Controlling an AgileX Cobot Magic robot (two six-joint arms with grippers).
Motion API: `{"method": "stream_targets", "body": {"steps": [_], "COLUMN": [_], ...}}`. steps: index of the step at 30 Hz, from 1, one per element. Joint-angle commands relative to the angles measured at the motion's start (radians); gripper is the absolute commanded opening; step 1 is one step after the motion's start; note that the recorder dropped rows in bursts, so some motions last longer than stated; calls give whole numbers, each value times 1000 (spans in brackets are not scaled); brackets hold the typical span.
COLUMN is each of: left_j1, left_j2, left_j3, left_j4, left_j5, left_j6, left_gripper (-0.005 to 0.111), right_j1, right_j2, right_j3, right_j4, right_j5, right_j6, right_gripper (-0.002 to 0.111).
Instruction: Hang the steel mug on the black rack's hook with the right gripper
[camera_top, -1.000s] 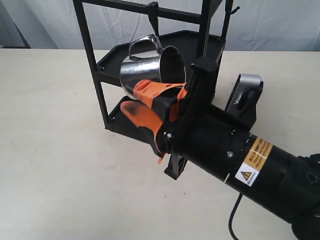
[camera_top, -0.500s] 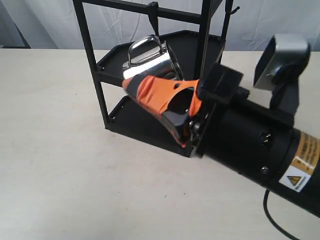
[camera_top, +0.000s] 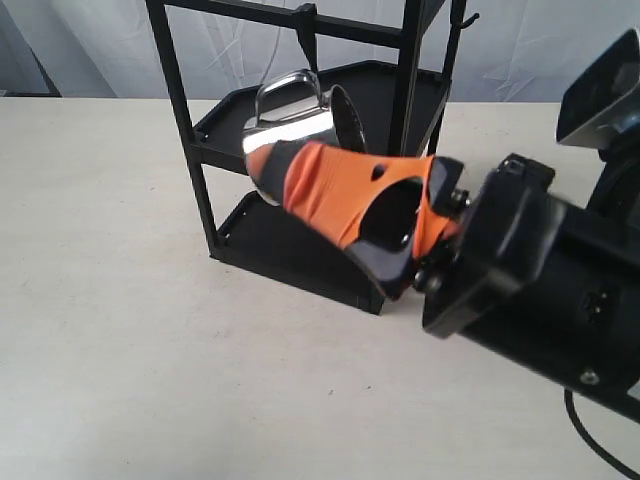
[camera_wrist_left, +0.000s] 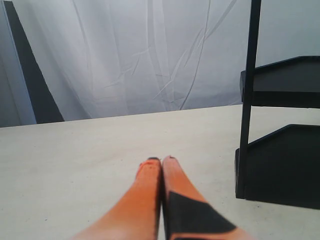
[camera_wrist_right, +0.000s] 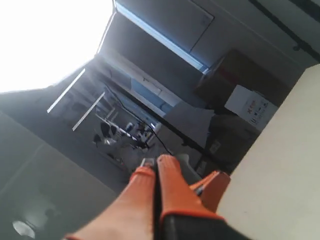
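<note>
mug wall: I can't see most of the steel mug (camera_top: 300, 125); right gripper (camera_top: 268, 170) pads cover its lower side, exterior view.
grip state: can't tell if jaws actually clamp the mug wall; contact pt hidden.
hook: the hook (camera_top: 306, 35) tip vs handle loop, too small to say touching or apart.
rack: black rack (camera_top: 190, 120) top cut by frame edge.
right wrist: mug not discernible, view blurred.
left gripper (camera_wrist_left: 161, 161): body cut off at frame edge.

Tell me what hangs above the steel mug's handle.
The hook points down from the black rack bar, its tip at the steel mug handle loop. Whether it passes through cannot be told.
</note>
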Motion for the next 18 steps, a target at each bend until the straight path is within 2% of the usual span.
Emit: {"method": "stream_targets", "body": {"steps": [1, 5, 8, 12, 18], "left_j1": [-5, -5, -5, -5, -5], "left_j2": [-5, -5, -5, -5, -5], "left_j3": [0, 0, 0, 0, 0], "left_j4": [-2, -2, -2, -2, -2], "left_j5": [-5, -5, -5, -5, -5], "left_j6": [-2, -2, -2, -2, -2], "left_gripper": [2, 2, 2, 2, 2], "right_j1": [-4, -6, -70, -257, -502], "right_j2": [-57, -154, -203, -254, -428], "right_j3": [4, 13, 12, 12, 12], "right_j4": [-67, -63, -92, -78, -19], "right_j5": [43, 98, 159, 310, 654], "right_j6": [-184, -496, -698, -722, -720], "right_gripper": [-1, -1, -1, -1, -1]}}
